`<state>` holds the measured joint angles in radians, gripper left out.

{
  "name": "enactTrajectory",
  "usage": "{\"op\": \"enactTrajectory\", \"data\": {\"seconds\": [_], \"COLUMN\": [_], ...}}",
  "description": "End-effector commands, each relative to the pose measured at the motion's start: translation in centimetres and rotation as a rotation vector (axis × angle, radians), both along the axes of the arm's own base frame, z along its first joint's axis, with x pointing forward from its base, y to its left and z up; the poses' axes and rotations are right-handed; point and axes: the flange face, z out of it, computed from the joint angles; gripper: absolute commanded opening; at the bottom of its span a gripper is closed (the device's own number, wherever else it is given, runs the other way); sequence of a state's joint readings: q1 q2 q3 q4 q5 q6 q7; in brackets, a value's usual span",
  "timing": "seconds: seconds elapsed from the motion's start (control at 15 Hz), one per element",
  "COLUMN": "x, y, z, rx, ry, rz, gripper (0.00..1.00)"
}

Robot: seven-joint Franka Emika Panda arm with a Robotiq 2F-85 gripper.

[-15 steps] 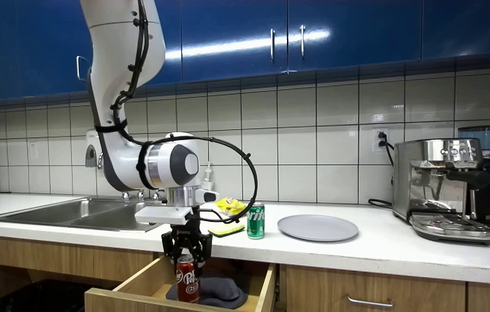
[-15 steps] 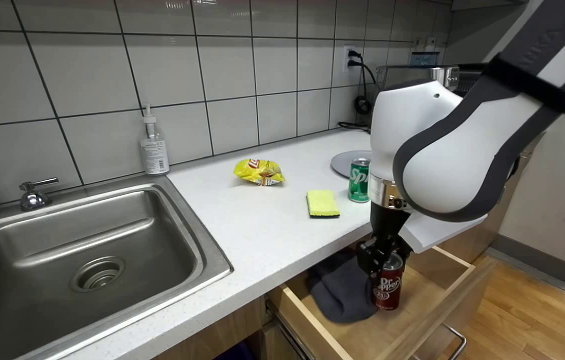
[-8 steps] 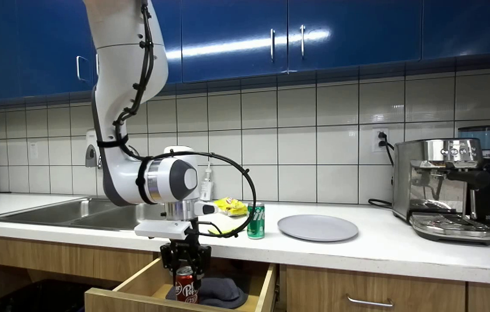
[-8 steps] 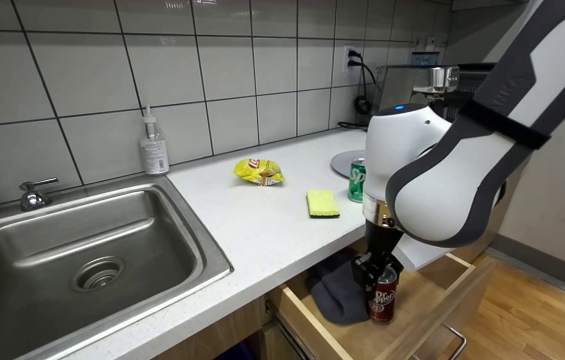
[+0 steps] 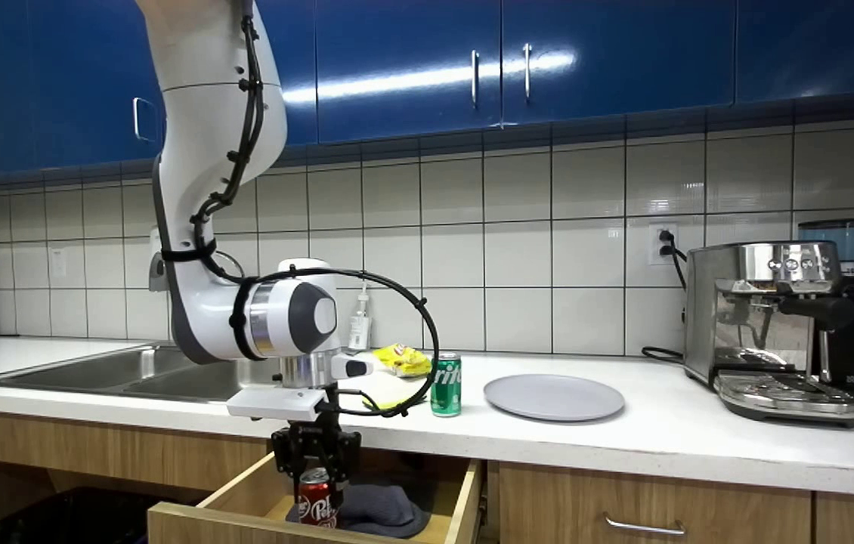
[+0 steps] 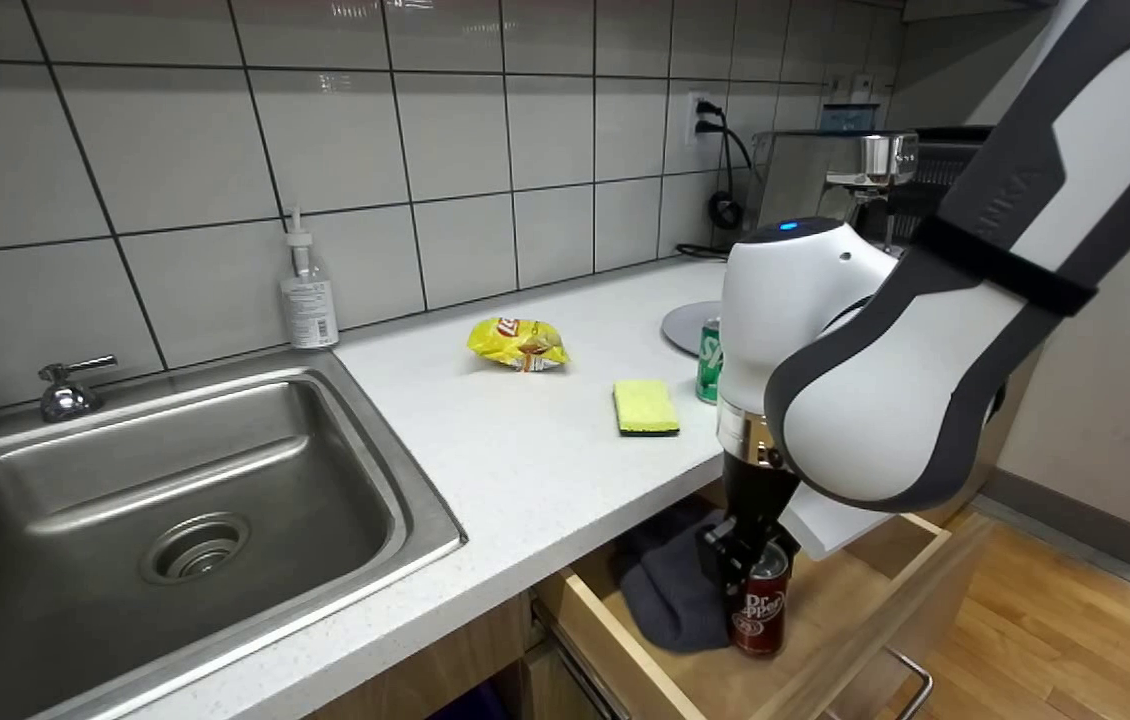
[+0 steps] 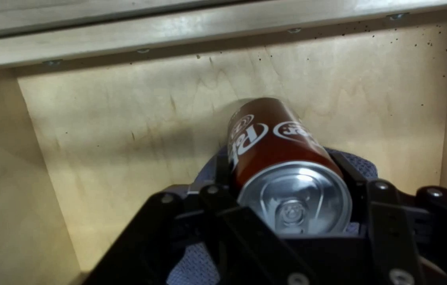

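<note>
Gripping a red can [image 7: 271, 136] with the end effector [image 5: 317, 491], nearly upright inside a pulled-out drawer [image 5: 200, 526], just beside a grey cloth [image 6: 670, 595], below a worktop [image 5: 533, 442] carrying a green can [image 5: 446, 393], a sponge [image 6: 644, 405], a chip bag [image 6: 517, 345] and a plate [image 5: 554, 397].

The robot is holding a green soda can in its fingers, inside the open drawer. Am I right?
Not quite: the soda can is red, not green, as the wrist view shows. The gripper is indeed holding it inside the open drawer.
</note>
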<state>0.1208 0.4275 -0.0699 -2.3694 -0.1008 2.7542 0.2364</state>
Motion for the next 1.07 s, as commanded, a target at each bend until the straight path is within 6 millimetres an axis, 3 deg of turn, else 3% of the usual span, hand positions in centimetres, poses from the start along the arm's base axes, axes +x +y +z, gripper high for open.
{"op": "enactTrajectory", "data": {"seconds": [0.0, 0.13, 1.0], "x": [-1.0, -1.5, -1.7], "y": [0.5, 0.7, 1.2], "z": [1.6, 1.9, -1.0], "rx": [-0.002, -0.007, -0.020], "ry": [-0.002, 0.001, 0.020], "rz": [0.002, 0.011, 0.023], "gripper": [0.38, 0.38, 0.38]}}
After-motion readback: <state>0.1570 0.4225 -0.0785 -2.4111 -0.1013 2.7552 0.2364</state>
